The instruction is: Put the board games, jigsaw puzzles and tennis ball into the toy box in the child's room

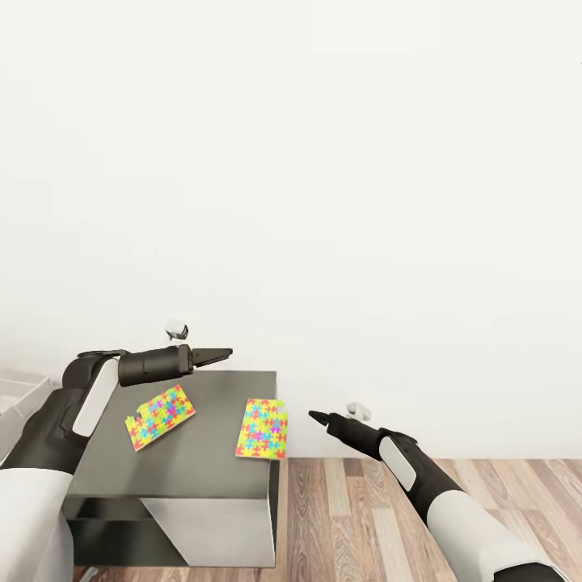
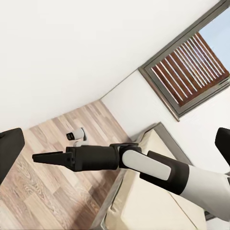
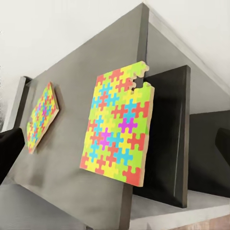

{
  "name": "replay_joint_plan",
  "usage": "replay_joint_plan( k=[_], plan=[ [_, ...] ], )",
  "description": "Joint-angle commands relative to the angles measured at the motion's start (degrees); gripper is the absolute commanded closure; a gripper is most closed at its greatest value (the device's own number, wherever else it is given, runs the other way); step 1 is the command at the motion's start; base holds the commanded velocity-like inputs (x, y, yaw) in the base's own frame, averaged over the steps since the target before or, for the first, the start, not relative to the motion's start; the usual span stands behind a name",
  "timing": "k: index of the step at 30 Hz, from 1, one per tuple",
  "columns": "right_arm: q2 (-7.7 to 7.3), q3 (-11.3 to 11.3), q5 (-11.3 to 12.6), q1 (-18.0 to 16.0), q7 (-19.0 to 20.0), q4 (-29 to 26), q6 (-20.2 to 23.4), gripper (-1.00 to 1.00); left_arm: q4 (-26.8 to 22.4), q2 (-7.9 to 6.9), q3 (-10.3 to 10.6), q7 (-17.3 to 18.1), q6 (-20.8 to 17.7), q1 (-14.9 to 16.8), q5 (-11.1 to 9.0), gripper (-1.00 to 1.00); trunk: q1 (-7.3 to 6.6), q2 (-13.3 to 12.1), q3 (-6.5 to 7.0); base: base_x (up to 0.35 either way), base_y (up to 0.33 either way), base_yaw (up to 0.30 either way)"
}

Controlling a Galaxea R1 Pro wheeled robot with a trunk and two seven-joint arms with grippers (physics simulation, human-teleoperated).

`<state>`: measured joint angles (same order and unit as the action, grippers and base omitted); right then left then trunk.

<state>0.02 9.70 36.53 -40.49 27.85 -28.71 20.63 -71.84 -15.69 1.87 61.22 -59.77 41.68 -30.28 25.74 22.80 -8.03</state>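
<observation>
Two jigsaw puzzles lie flat on the dark grey cabinet top (image 1: pixel 202 469). One puzzle (image 1: pixel 160 416) is under the left gripper (image 1: pixel 222 353). The other puzzle (image 1: pixel 263 428) pokes over the edge, near the right gripper (image 1: pixel 315 416). Both claws are wide open and hold nothing.

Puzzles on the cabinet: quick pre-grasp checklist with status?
1. Both puzzles in sight: left puzzle, right puzzle lie flat on the cabinet. Ok.
2. Right puzzle fully supported: its edge overhangs the cabinet side. Not ok.
3. Right gripper empty, near right puzzle. Ok.
4. Right fingers open: they are wide apart. Ok.
5. Left gripper empty, above the cabinet. Ok.
6. Toy box location: cannot tell.
</observation>
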Motion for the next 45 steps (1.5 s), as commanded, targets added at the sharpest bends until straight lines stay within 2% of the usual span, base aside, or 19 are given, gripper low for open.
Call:
replay_joint_plan(
  k=[1,20,29,45],
  plan=[
    [-0.02,0.1,0.3,0.0,0.0,0.0,0.3,-1.00,0.0,-0.04,0.1,0.1,-0.2,0.1,0.0,-1.00,0.04,0.1,-0.03,0.000,0.000,0.058],
    [-0.05,0.1,0.3,-0.1,0.0,0.0,0.3,-1.00,0.0,-0.04,0.1,0.2,-0.2,0.1,-0.5,-1.00,0.04,0.1,1.71,0.000,0.000,0.068],
    [-0.10,0.1,0.3,0.0,0.0,0.0,0.3,-1.00,0.0,-0.04,0.1,0.2,-0.2,0.1,-0.5,-1.00,2.01,3.7,0.77,0.000,0.000,0.073],
    [-0.11,-0.2,0.3,-0.1,-0.7,0.0,0.0,-1.00,0.0,0.01,0.1,0.2,-0.2,0.1,-0.4,-1.00,5.53,10.1,-2.00,0.000,0.000,0.010]
  ],
)
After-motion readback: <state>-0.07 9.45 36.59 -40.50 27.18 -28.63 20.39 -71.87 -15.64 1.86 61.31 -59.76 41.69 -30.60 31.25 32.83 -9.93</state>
